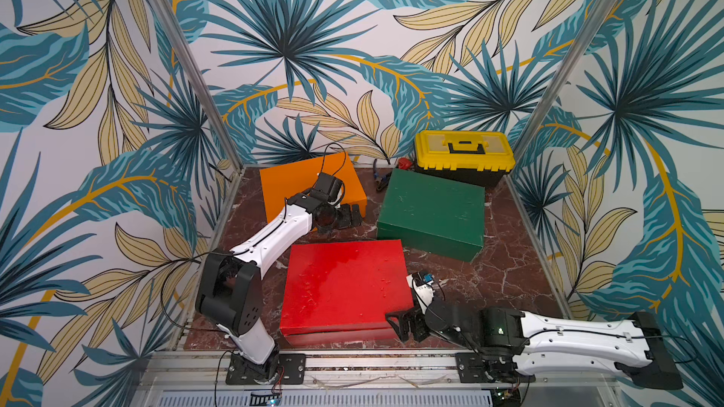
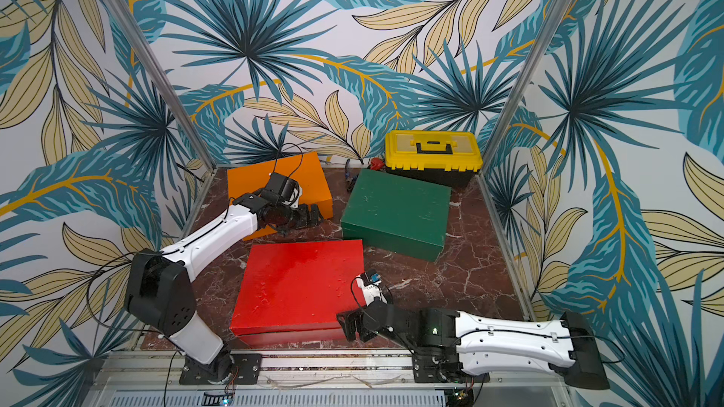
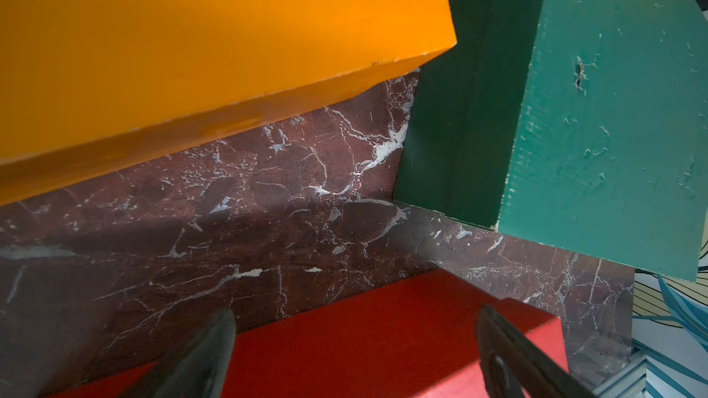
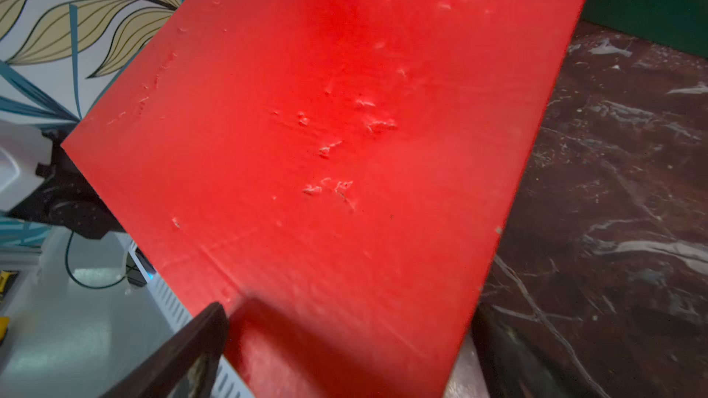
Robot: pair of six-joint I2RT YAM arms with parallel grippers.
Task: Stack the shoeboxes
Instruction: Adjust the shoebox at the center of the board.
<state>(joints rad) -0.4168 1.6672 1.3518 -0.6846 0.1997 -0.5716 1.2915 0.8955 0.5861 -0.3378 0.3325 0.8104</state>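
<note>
Flanking red shoebox (image 1: 344, 287), likely for a two-arm lift: right gripper (image 1: 397, 326) straddles its corner, left gripper (image 1: 350, 219) hovers just off its opposite edge, both with jaws apart.

Marble tabletop (image 1: 501, 276) carrying red shoebox (image 1: 344, 287) at front edge, orange shoebox (image 1: 301, 178) sitting at back left corner, green shoebox (image 1: 431, 205) and toolbox (image 1: 464, 150) sitting back right

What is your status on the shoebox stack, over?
Left gripper open beside orange shoebox. Right gripper open at red shoebox corner. Green shoebox unstacked; nothing in the way.
</note>
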